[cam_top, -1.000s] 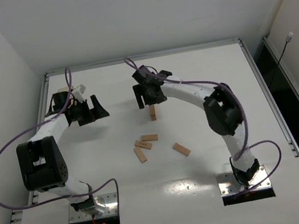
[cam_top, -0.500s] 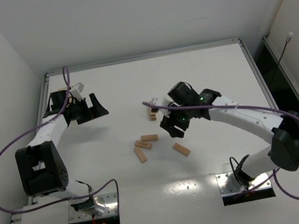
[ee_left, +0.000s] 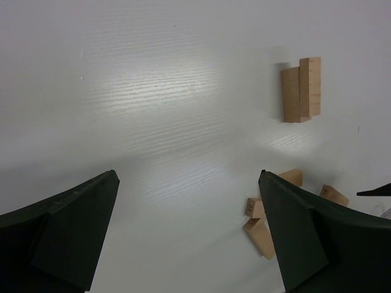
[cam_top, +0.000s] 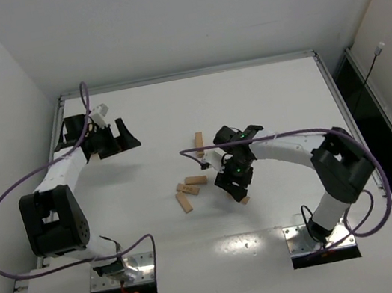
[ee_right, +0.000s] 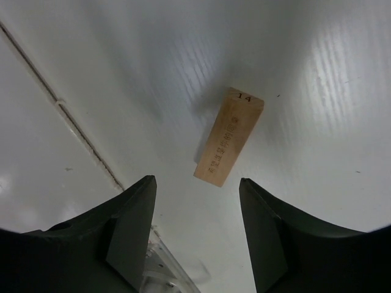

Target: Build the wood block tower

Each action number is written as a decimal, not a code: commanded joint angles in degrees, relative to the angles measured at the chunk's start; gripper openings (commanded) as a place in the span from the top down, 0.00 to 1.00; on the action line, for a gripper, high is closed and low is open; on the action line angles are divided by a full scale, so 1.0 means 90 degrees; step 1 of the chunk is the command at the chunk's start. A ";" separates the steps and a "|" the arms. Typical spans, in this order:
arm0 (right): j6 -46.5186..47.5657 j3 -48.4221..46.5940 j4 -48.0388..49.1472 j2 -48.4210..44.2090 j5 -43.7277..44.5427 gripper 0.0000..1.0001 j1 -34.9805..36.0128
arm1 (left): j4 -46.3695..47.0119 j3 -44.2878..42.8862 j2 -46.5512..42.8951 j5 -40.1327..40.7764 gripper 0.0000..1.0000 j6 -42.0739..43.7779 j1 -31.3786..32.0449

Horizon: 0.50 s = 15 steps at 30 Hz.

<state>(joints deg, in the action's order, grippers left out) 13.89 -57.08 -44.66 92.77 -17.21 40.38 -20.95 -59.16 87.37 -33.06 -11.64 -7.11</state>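
White table [cam_top: 270,95], wood block tower [cam_top: 198,144], loose blocks [cam_top: 188,188]

We find the wood block tower [cam_top: 198,143] standing on the table [cam_top: 270,95] near its middle, a little toward the far side. Nearer the arm bases and slightly left of it lie three loose blocks [cam_top: 187,188] close together, at least two of them touching. Right of that group, apart from it, a single block [ee_right: 229,137] lies alone, directly under the right gripper [cam_top: 232,180], in line with the gap between its fingers. The left gripper [cam_top: 108,143] hangs well left of the tower, over the far-left part of the table.
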 commanded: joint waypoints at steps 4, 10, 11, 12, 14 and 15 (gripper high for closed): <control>-0.0926 -0.0201 0.0040 0.0531 -0.0072 0.52 0.0045 | -0.0016 -0.0331 0.0057 0.0098 0.01 0.0072 -0.0069; -0.1241 -0.0201 0.0324 0.0717 0.0720 0.53 0.0045 | -0.0016 -0.0331 0.0174 0.0099 0.01 0.0072 -0.0069; -0.1308 -0.0201 0.0411 0.0717 0.0818 0.53 0.0045 | -0.0016 -0.0331 0.0175 0.0099 0.01 0.0072 -0.0069; -0.1367 -0.0201 0.0412 0.0717 0.1031 0.54 0.0103 | -0.0016 -0.0331 0.0175 0.0099 0.01 0.0072 -0.0069; -0.1368 -0.0201 0.0471 0.0795 0.1218 0.54 0.0103 | -0.0016 -0.0331 0.0175 0.0099 0.01 0.0131 -0.0069; -0.1368 -0.0201 0.0471 0.0796 0.1277 0.54 0.0103 | -0.0016 -0.0331 0.0175 0.0099 0.01 0.0131 -0.0069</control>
<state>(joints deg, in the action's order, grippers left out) 3.57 -57.12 -42.24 99.11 -9.89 40.77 -21.37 -60.18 88.95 -31.92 -11.16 -7.11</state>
